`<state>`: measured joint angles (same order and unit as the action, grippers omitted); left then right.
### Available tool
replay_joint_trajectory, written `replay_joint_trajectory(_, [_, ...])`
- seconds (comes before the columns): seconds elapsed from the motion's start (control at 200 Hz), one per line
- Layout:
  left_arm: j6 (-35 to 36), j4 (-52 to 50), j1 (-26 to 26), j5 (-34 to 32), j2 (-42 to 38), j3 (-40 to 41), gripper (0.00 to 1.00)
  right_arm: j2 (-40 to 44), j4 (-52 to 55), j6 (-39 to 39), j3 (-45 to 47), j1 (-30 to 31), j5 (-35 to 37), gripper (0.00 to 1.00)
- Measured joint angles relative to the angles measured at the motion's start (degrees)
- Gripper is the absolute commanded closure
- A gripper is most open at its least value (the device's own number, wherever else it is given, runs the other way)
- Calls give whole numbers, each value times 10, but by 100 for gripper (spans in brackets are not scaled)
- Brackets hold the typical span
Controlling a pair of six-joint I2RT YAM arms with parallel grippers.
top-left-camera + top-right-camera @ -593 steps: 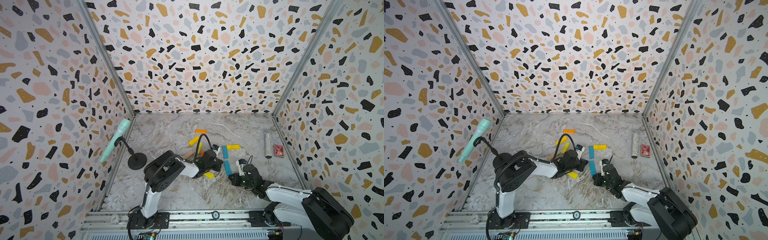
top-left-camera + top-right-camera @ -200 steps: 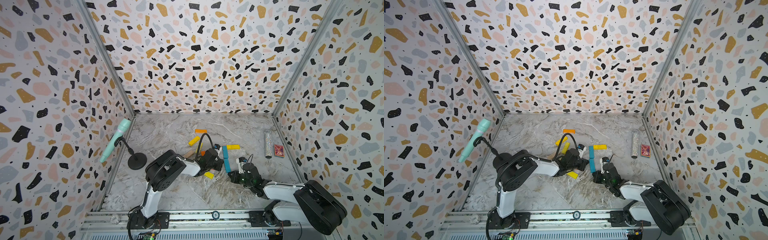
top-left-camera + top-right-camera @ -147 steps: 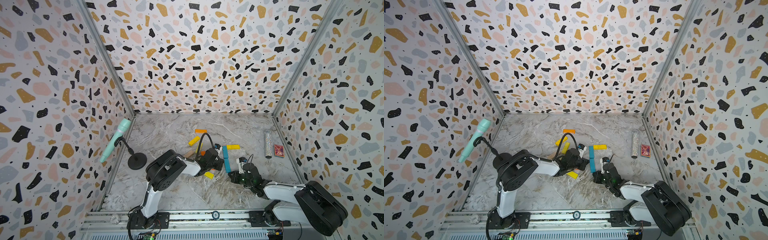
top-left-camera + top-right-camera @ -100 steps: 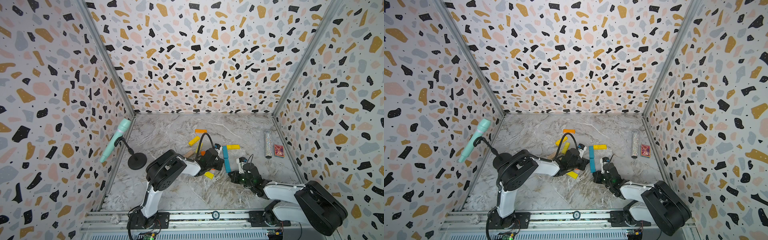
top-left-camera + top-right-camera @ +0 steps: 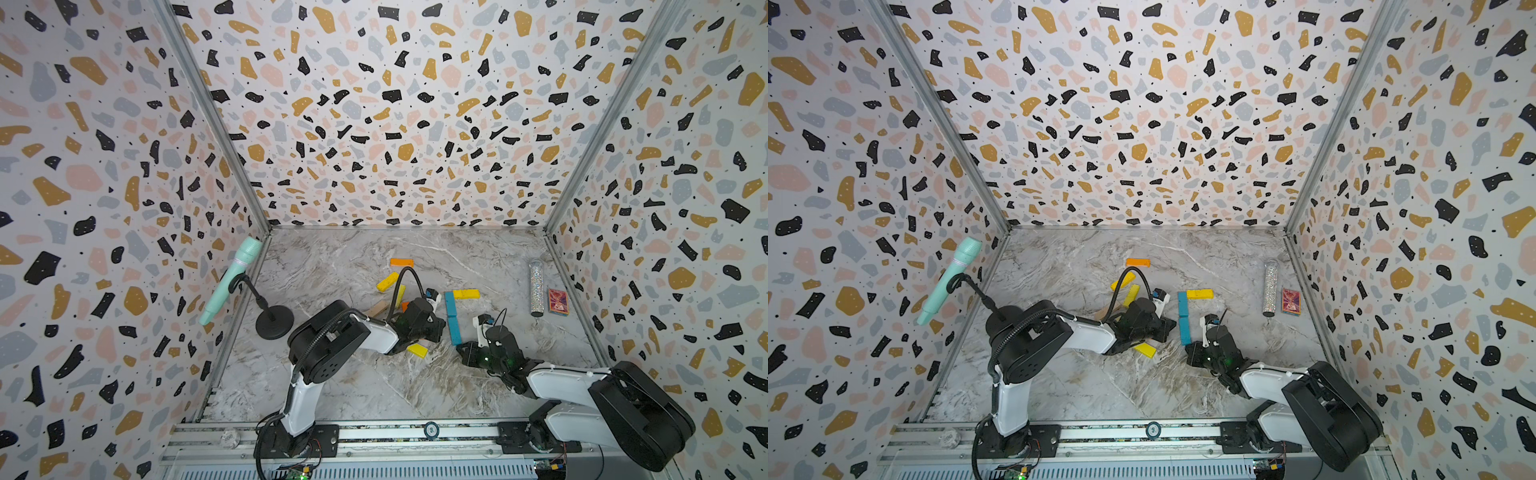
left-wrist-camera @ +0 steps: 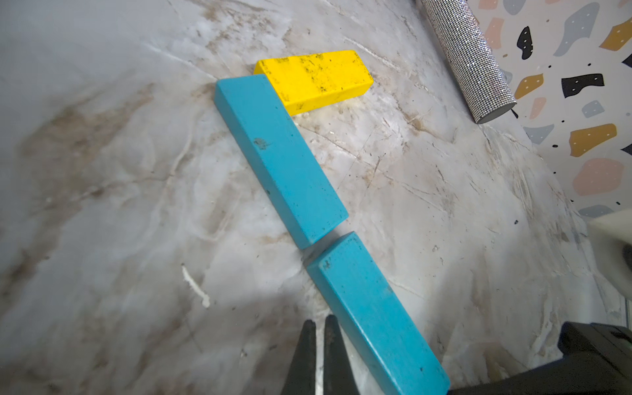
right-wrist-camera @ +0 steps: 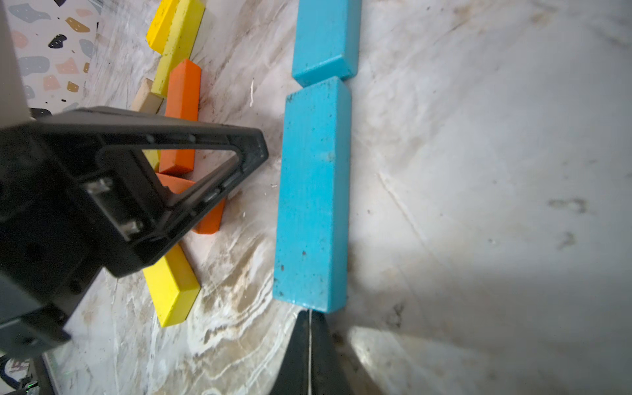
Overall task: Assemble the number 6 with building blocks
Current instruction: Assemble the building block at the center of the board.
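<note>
Squaring the 6's spine, seemingly: pinched together and empty, the right end effector (image 7: 309, 319) meets the near blue block's (image 7: 313, 195) end mid-bench (image 5: 374, 386), the left end effector (image 6: 319, 328) alongside (next, fetch loose blocks (image 5: 417, 350) for the loop).

left pincer (image 7: 260, 150) hides part of orange block (image 7: 209, 220).
</note>
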<state>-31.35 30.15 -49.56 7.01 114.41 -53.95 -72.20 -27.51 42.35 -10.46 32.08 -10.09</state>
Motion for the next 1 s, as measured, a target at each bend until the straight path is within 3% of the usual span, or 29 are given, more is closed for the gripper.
replay_joint_trajectory(0.996, [0,8,1,18,0,3,100,10,20,-2,-4,-1,2,92])
